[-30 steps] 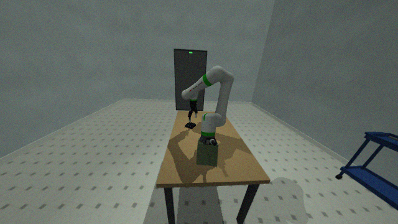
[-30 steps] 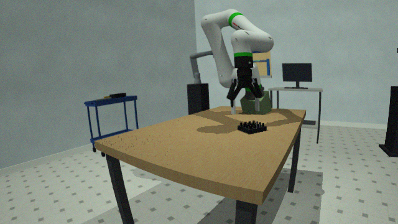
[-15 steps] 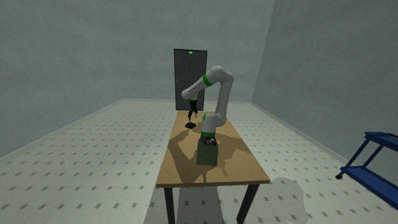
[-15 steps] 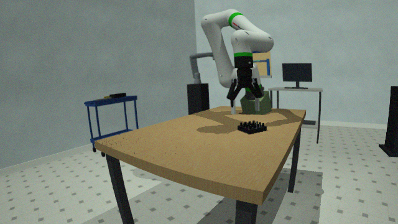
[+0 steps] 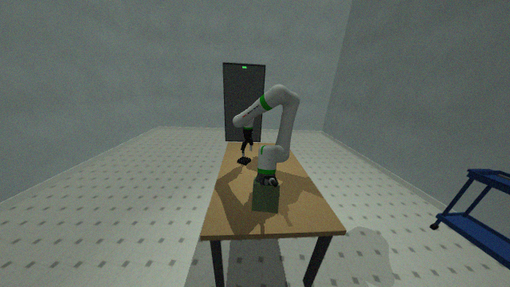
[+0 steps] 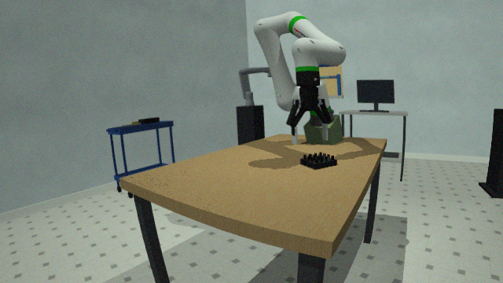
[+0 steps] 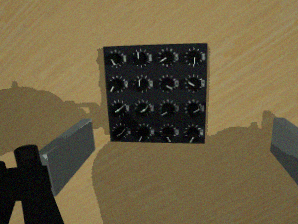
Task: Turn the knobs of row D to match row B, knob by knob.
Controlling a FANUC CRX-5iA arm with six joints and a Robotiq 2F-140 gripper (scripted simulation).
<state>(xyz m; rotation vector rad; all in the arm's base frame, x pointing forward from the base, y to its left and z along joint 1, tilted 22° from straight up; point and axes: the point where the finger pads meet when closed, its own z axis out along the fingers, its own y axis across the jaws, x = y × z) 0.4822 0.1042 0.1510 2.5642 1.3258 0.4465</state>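
Observation:
The knob box (image 7: 156, 94) (image 6: 318, 160) (image 5: 243, 163) is a small flat black square with four rows of black knobs, each with a white line. It stands on the wooden table (image 6: 244, 185) (image 5: 303, 207) (image 7: 220, 10). My gripper (image 6: 309, 135) (image 5: 245, 152) is open and empty. It hangs well above the box, a little toward the arm's base. In the wrist view the two grey fingertips show at the left and right edges, below the box. The knob marks are small but can be read.
The arm's green base block (image 5: 265, 198) (image 6: 323, 133) stands on the table behind the box. A blue cart (image 6: 142, 146) (image 5: 478, 219) stands on the floor beside the table. A desk with a monitor (image 6: 375, 92) is at the back.

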